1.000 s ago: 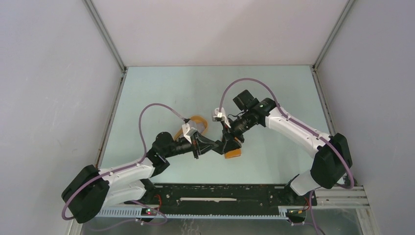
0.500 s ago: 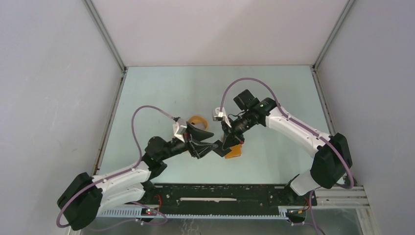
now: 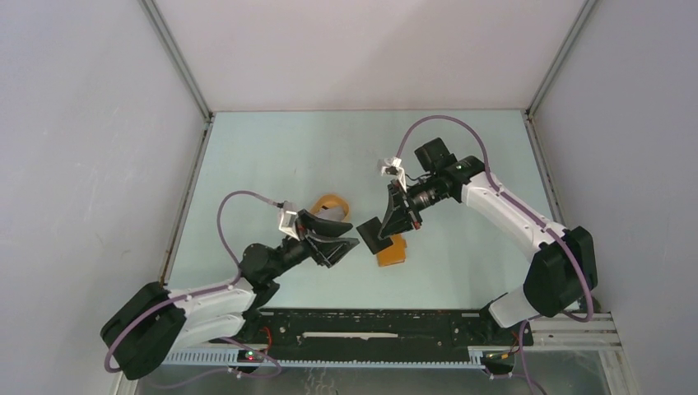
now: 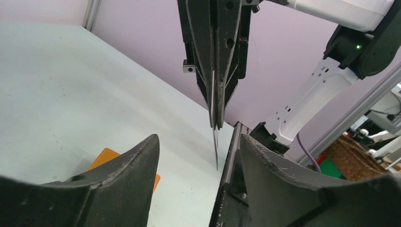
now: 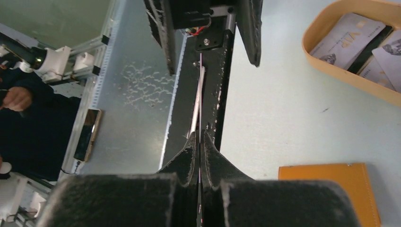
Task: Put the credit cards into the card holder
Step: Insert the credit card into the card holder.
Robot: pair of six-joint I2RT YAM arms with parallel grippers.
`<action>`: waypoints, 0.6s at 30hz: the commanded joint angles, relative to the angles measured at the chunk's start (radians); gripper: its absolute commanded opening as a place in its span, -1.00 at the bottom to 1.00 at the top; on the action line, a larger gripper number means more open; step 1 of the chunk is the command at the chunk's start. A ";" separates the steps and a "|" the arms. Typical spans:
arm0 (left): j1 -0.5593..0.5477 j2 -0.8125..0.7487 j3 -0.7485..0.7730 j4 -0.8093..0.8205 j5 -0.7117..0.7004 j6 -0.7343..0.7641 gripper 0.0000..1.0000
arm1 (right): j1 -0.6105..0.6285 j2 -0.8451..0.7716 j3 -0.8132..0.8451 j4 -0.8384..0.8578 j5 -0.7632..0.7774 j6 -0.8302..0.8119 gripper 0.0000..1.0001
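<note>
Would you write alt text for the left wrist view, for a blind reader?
The right gripper hangs fingers-down, shut on a credit card seen edge-on, between the fingers of the open left gripper. The orange card holder lies flat on the pale table below, partly hidden.

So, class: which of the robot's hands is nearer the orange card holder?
Right. The right hand, shut on a card, hangs high above the card holder; the left hand, open, sits beside it, further left.
</note>
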 commanded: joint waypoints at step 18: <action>0.000 0.202 0.118 0.216 0.031 -0.163 -0.10 | -0.035 0.014 -0.030 0.095 -0.121 0.129 -1.00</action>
